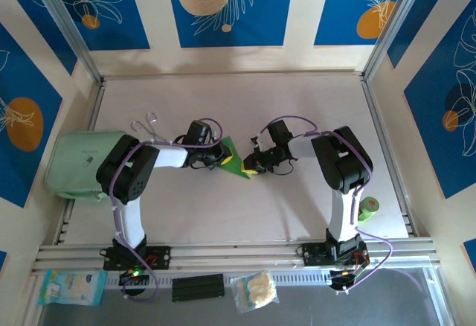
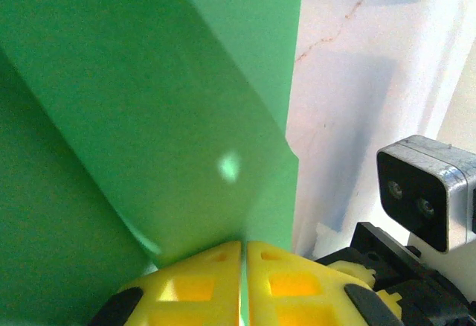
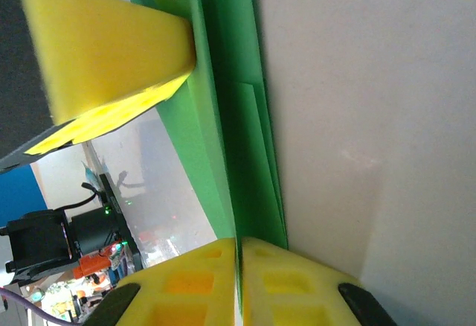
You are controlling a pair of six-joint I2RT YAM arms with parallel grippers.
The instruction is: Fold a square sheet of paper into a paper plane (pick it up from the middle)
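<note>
Bench (image 1: 297, 103): pale slab, pale mint-green pouch (image 1: 78, 164) lying at its left edge. The pouch is my reference for everything below.

Left arm (image 1: 130, 177): base just right of the pouch, forearm reaching further right, away from it. Right arm (image 1: 342, 162): well right of the pouch, forearm pointing back toward it. The two wrists nearly meet.

Green paper sheet (image 1: 232, 161): right of the pouch, well apart from it, between the two wrists. Already creased; from above it reads as a triangle with its point toward the near edge. Left wrist view shows overlapping layers with diagonal folds (image 2: 149, 117). Right wrist view shows it edge-on, several layers stacked (image 3: 223, 117).

Left pincer (image 1: 222, 159): on the pouch side of the sheet. Yellow pads pressed together, sheet clamped in the seam (image 2: 244, 255).

Right pincer (image 1: 253, 167): on the far side of the sheet from the pouch. Pads together too, with the sheet's edge running into the seam (image 3: 238, 255), so it is clamped on the sheet. One yellow finger of the left pincer bears on the sheet's face there.

Small green roll (image 1: 369, 208): far right of the pouch, just beside the right arm.
</note>
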